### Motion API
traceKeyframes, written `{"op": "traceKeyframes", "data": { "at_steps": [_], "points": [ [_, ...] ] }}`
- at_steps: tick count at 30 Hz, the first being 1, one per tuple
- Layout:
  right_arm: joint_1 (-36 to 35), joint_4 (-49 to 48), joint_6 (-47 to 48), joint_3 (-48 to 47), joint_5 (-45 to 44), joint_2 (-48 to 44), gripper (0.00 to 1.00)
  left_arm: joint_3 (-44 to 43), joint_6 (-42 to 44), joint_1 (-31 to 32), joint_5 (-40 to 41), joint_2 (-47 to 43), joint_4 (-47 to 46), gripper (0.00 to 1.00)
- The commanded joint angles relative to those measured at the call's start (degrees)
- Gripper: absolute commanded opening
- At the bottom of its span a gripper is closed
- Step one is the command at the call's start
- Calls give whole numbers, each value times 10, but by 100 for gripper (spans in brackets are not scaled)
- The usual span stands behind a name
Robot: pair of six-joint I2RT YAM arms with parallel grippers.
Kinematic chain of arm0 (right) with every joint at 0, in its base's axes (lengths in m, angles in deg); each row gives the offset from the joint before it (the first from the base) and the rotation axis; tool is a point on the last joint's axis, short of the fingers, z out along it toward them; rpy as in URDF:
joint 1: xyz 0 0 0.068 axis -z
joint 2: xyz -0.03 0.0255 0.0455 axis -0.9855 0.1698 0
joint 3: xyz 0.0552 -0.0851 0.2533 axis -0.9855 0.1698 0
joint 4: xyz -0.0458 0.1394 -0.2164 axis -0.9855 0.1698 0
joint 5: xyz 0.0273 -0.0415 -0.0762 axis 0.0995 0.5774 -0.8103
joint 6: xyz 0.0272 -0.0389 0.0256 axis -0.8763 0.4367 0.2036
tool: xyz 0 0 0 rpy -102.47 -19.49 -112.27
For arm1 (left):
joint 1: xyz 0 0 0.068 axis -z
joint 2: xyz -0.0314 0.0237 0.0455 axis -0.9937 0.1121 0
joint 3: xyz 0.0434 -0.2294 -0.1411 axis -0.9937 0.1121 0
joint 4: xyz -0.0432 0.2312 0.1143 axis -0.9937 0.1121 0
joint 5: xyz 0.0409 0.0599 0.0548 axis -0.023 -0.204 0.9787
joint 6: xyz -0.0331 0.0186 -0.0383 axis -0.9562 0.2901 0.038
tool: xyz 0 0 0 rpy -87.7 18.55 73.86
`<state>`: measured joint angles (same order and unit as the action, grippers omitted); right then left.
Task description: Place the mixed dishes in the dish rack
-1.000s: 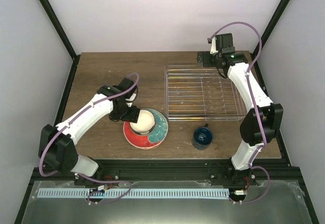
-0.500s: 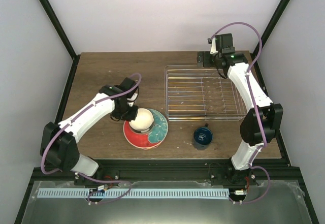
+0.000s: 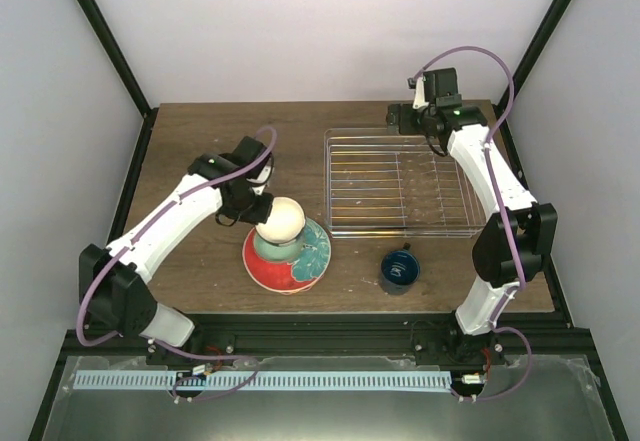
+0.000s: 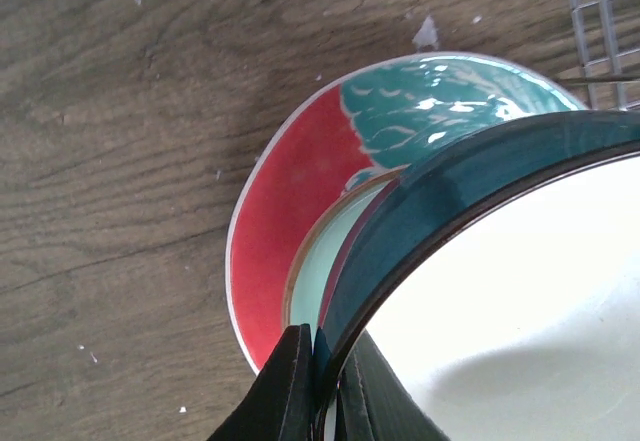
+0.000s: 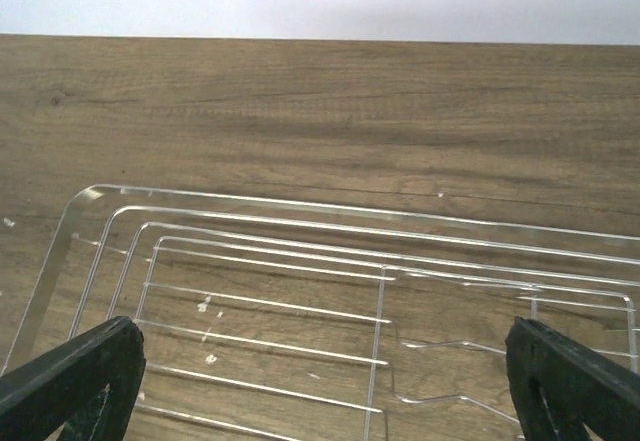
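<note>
- While the cream bowl (image 3: 281,218) is pinched at its rim, the left gripper (image 3: 254,207) is closed on it, one finger (image 4: 288,391) against the blue outer wall and the other inside. A rim pinch probably suits a bowl too wide to span.
- Held tilted, the bowl hangs toward 11 o'clock over the pale green bowl (image 3: 272,250). That bowl sits on the red-and-teal plate (image 3: 312,261). Whether the two bowls touch cannot be told.
- On the table (image 3: 190,141), the stack lies at 7 o'clock from centre.
- The dish rack (image 3: 403,183) lies at 2 o'clock from centre, with no dish yet between its bars. By this judgement the loading is at its first item.
- The dark blue mug (image 3: 399,271) stands upright near the rack's 6 o'clock edge, apart from it.
- The right gripper (image 5: 320,346) hovers at the rack's 12 o'clock edge with its jaws wide and nothing in them. This probably leaves the 9 o'clock approach free for the bowl.
</note>
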<state>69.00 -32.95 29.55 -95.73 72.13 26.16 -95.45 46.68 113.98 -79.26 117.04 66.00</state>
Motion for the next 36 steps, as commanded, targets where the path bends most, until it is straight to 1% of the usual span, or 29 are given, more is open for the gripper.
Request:
{"op": "traceKeyframes", "data": {
  "at_steps": [1,5,8,12,14,16,18,21,23,27,31,36],
  "points": [
    [-2,-10,12,20,54,-19,100,-35,29,0,-26,-28,-1,0],
    [-2,-69,14,82,170,-58,100,-56,38,-5,-39,-43,-19,0],
    [-2,-113,-9,119,257,-83,100,-74,39,-19,-51,-48,-36,0],
    [-2,-146,-38,140,362,-90,100,-87,28,-61,-98,-44,-102,0],
    [-1,-157,-44,141,436,-86,100,-105,35,-66,-101,-25,-138,0],
    [-1,-152,-41,125,541,-72,100,-123,50,-66,-98,2,-165,0],
    [-1,-154,-51,112,622,-58,100,-146,71,-66,-100,30,-190,0],
    [-1,-184,-82,109,693,-48,100,-189,114,-66,-107,69,-221,0],
    [-1,-180,-82,98,710,-40,100,-216,141,-66,-107,92,-240,0],
    [-1,-138,-68,64,708,-20,100,-275,193,-66,-113,137,-244,0],
    [-1,-107,-44,50,696,2,100,-289,219,-66,-144,154,-256,0],
    [-1,-71,-21,35,670,33,100,-290,238,-64,-180,155,-248,0]
  ]
}}
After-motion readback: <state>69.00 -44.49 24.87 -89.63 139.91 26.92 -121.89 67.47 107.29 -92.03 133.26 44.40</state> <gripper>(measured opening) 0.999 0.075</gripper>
